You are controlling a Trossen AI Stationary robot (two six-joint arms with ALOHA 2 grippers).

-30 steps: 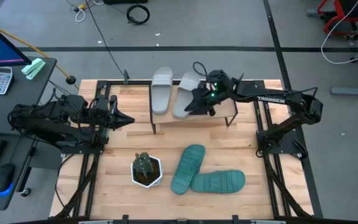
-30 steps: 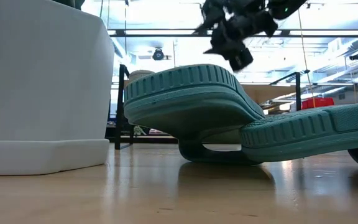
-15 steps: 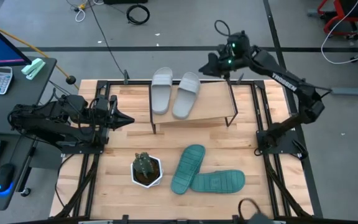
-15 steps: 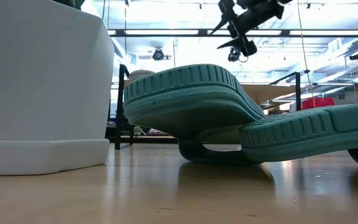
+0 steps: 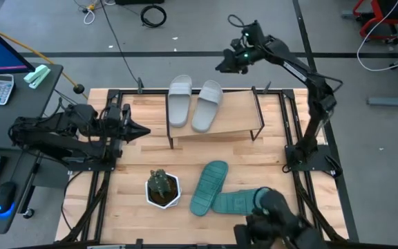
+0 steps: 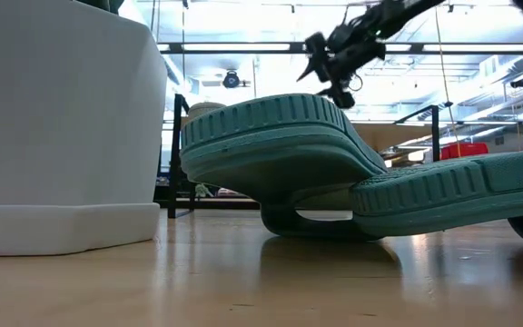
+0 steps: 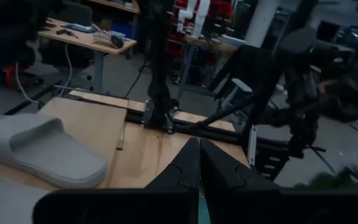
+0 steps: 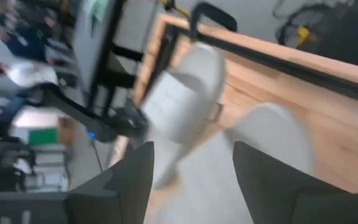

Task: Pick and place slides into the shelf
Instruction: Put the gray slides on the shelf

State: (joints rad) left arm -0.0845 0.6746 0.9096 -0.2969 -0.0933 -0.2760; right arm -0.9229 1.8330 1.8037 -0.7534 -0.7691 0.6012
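Note:
Two light grey slides (image 5: pixel 179 100) (image 5: pixel 206 105) lie side by side, soles down, on the shelf's (image 5: pixel 237 114) wooden top board. They also show in the right wrist view (image 8: pixel 185 93) (image 8: pixel 266 137). The two teal slides (image 5: pixel 208 187) (image 5: pixel 242 202) lie on the table near its near edge. One (image 6: pixel 271 145) rests partly over the end of the other (image 6: pixel 452 191). My right gripper (image 5: pixel 221 66) (image 8: pixel 191 186) is open and empty, raised high beyond the shelf's far edge. My left gripper (image 5: pixel 142 133) (image 7: pixel 199 168) is shut and waits left of the shelf.
A small potted plant in a white pot (image 5: pixel 162 188) stands left of the teal slides and fills the left of the low view (image 6: pixel 62 127). A dark blurred shape (image 5: pixel 271 221) covers part of the table's near edge. Bare shelf board (image 5: pixel 240 111) lies right of the grey slides.
My right gripper has risen from just over the right-hand grey slide on the shelf and drawn back up and toward the table's far edge. That slide stays lying on the board. The left arm has kept still.

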